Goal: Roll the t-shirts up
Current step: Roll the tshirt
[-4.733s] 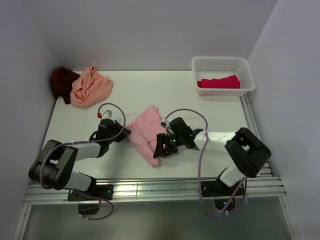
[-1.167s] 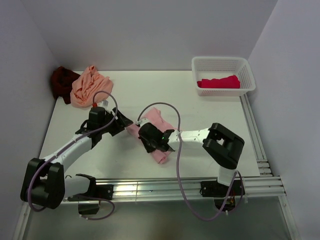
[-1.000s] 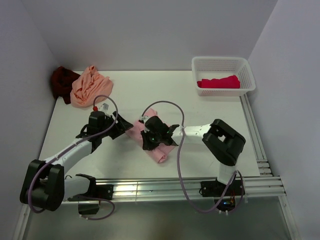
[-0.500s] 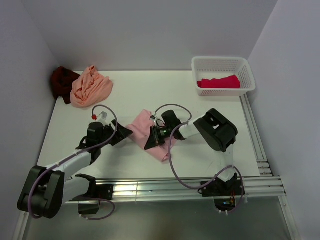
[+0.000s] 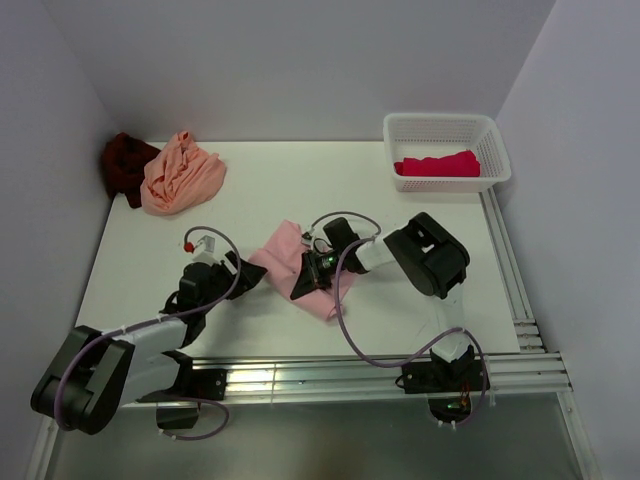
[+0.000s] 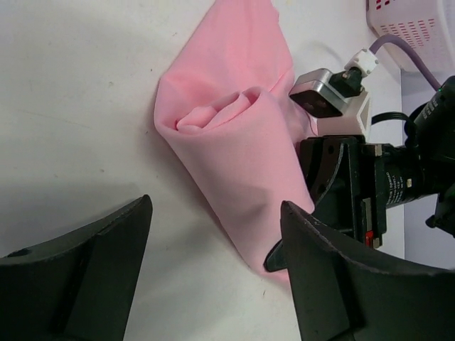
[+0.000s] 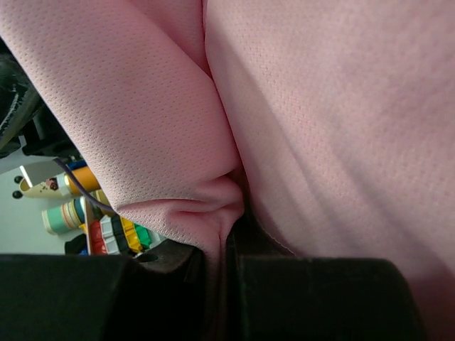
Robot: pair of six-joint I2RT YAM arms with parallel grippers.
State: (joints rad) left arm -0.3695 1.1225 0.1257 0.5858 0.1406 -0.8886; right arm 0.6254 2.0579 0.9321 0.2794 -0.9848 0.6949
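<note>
White tabletop (image 5: 300, 180) carries the light pink t-shirt (image 5: 280, 250) near its centre, bunched into a loose partial roll (one end shows a coil). Step in hand: rolling. The right end effector (image 5: 306, 280) is clenched on a fold of the shirt. The left end effector (image 5: 243, 277) is released, just beside the shirt's left end. The next move likely calls for the left to grip that end.

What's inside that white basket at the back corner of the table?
A crimson-pink t-shirt lies bundled inside the white basket. Whether anything sits beneath it cannot be seen, because the cloth covers that part of the basket's floor.
</note>
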